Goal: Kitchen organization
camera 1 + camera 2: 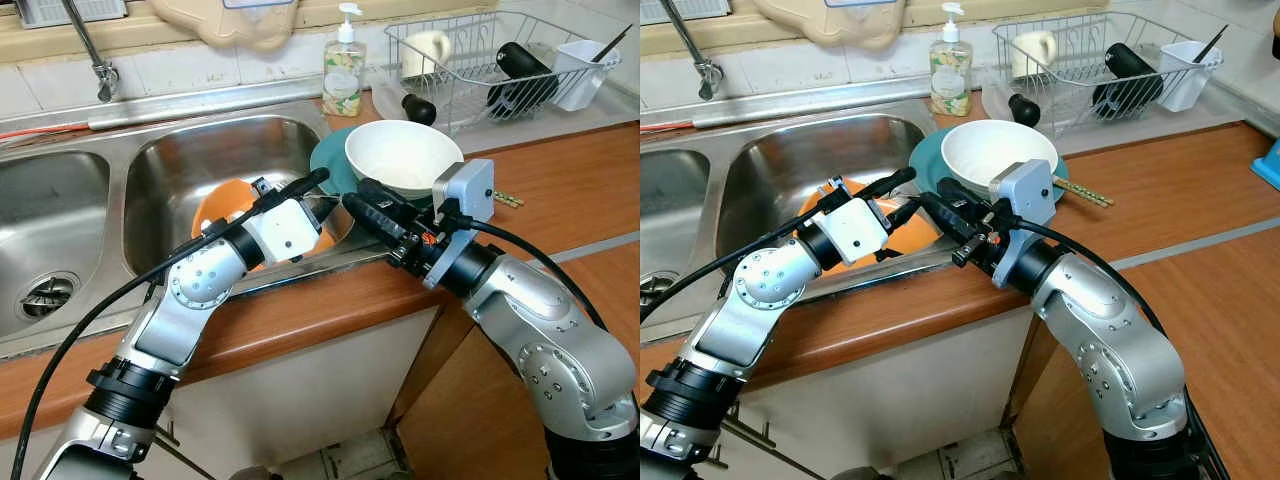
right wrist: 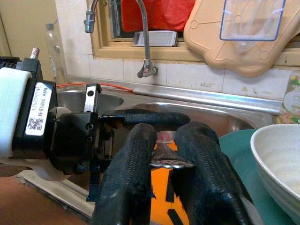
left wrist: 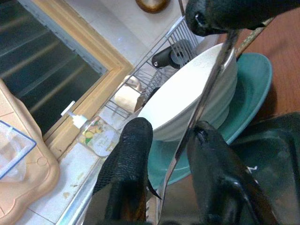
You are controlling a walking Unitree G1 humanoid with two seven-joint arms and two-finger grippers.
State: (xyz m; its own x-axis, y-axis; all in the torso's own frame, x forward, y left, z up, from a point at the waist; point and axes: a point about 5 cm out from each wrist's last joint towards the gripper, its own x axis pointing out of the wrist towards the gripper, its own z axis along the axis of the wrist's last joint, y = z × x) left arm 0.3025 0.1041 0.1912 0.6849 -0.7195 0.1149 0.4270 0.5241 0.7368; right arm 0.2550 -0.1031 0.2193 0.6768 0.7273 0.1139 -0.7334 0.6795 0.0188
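Over the sink (image 1: 150, 170), the right pincer pinches one thin metal utensil (image 3: 206, 89), its ends hidden.

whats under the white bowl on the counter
The white bowl sits on a teal plate, whose rim shows around it. The plate's middle is covered by the bowl, so anything between them cannot be seen.

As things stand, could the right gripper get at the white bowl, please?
Probably not yet: the right gripper is beside the white bowl, but its fingers pinch a metal utensil.
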